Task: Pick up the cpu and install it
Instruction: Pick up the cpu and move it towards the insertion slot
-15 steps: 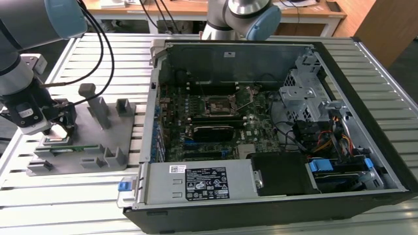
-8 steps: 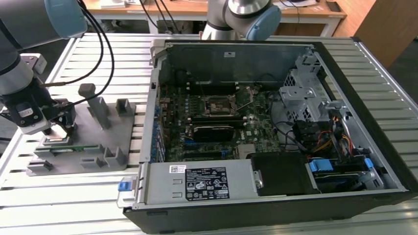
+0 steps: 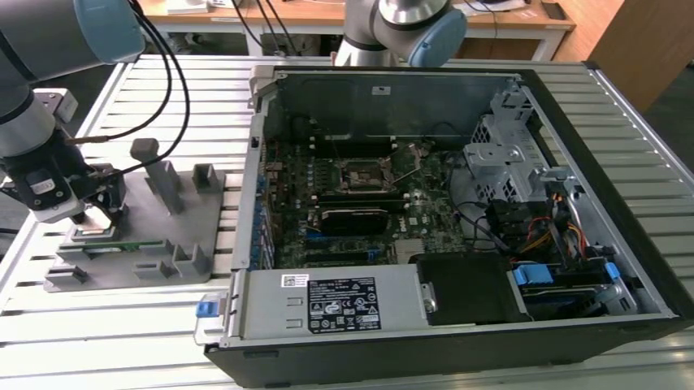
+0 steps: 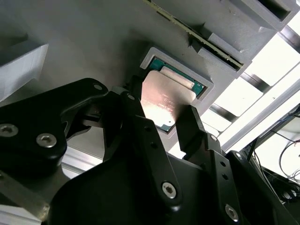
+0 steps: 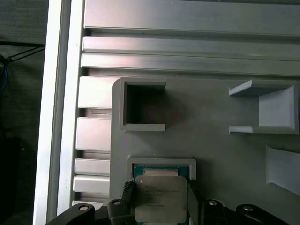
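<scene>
Gripper [image 3: 93, 213] low over grey holder plate [image 3: 174, 244] on slatted counter [image 3: 119, 325], at plate's corner farthest from open computer case [image 3: 256, 162]. Gripper mostly open, fingers [image 5: 192, 199] at two opposite edges of cpu [image 5: 159, 200]. Cpu in square framed pocket [image 5: 161, 162] of holder plate, silvery top up. Empty square pocket [image 5: 143, 105] near it on same plate

cpu [image 5: 159, 199]: silvery metal top, smooth, satin sheen with pinkish glare; green board edge. Jaws: matt black, bright steel screw heads. Fixture tray [image 5: 211, 140]: matt grey plastic, faintly grainy. Tabletop [image 5: 187, 18]: ribbed aluminium slats, soft shine. Computer case [image 3: 379, 106]: bare grey sheet metal inside, black outer shell. Desk [image 3: 325, 16]: pale wood.
</scene>
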Robot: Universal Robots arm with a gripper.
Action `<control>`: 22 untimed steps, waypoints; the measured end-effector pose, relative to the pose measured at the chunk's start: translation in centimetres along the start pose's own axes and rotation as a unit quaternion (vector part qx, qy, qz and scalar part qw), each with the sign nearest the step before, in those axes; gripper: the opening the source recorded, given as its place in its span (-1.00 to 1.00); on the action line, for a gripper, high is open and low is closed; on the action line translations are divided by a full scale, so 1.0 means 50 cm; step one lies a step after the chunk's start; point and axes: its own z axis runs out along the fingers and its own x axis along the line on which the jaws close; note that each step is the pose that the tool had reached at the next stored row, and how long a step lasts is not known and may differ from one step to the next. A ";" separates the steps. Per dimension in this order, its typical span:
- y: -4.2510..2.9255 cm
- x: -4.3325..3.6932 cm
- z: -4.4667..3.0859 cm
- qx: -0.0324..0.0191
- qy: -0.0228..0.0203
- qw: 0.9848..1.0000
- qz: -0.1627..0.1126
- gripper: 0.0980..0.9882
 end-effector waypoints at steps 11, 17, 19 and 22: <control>0.000 0.001 -0.003 0.000 0.000 1.000 0.000 0.15; -0.001 0.001 -0.003 0.000 -0.002 1.000 0.000 0.15; -0.002 0.001 -0.003 0.000 -0.003 1.000 0.000 0.15; -0.002 0.001 -0.002 0.000 -0.003 1.000 0.000 0.15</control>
